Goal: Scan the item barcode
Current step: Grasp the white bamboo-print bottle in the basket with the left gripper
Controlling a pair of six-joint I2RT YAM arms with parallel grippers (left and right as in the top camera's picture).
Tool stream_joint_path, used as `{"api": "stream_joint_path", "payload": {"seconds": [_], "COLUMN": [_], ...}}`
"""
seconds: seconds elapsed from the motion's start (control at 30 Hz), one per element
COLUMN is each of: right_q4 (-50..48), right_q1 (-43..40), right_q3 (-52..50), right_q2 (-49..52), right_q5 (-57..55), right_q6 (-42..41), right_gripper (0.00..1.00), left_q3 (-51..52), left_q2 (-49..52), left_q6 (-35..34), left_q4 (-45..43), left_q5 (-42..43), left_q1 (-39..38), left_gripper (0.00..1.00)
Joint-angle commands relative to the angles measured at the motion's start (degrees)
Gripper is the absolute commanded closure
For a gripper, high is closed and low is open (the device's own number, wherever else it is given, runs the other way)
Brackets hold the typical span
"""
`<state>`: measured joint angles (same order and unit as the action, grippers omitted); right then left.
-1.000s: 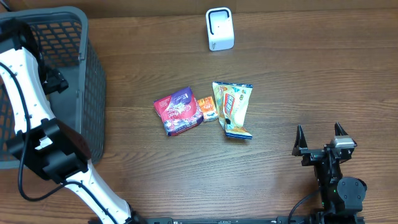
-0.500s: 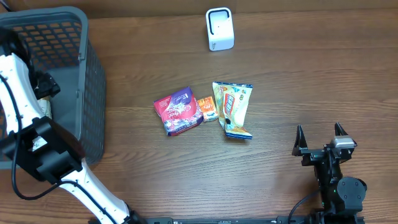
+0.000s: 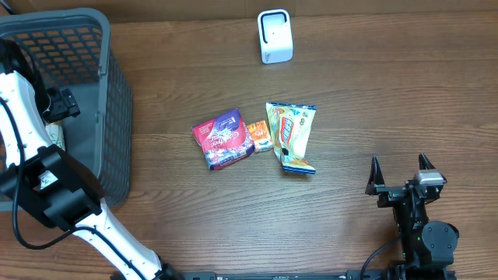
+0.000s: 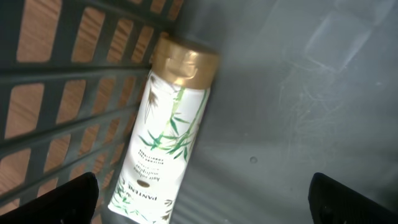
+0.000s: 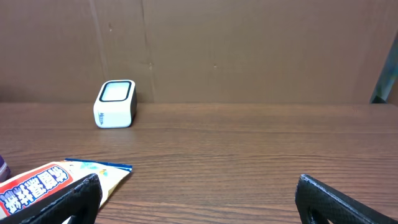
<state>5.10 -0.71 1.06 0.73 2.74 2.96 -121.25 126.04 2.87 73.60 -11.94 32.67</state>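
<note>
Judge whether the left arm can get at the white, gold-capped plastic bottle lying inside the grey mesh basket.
Probably yes: the open left gripper hangs inside the basket just above the bottle, nothing between.

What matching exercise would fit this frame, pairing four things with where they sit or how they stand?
Things:
1. shampoo bottle
2. white scanner
3. small orange packet
4. right gripper

Places or states:
A. between the red-purple packet and the yellow packet
B. standing alone on the far side of the table
C. lying inside the grey basket, beside its mesh wall
D. open, holding nothing

Pairs: 1-C, 2-B, 3-A, 4-D
</note>
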Motion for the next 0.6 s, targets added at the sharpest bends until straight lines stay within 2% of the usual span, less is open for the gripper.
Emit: {"api": "stream_joint_path", "payload": {"seconds": [0.0,0.23,0.47,0.57], "right_q4": [-0.42,-0.42,-0.42,-0.42], "right_q1": [0.22,0.22,0.22,0.22], "right_q3": [-0.59,-0.59,-0.59,-0.59], "right_q2": [-0.57,-0.57,-0.57,-0.57], "right_q5": [-0.11,-0.11,-0.11,-0.11], "right_q6": [-0.11,-0.11,-0.11,-0.11], "right_gripper": [0.00,0.00,0.00,0.00], "left_q3": [0.90,5.46,10.67,11.50], "left_q2": [0.28,0.28,0.28,0.28], "left_q6": [4.09,7.48,7.48,9.03], "left_q4": [-0.81,-2.80,-5.84,-7.37], "left_q5": [1.27,0.74,-8.20,-7.91], "left_q1": [0.02,0.00,0.02,0.09], "left_gripper": [0.01,0.01,0.00,0.00]}}
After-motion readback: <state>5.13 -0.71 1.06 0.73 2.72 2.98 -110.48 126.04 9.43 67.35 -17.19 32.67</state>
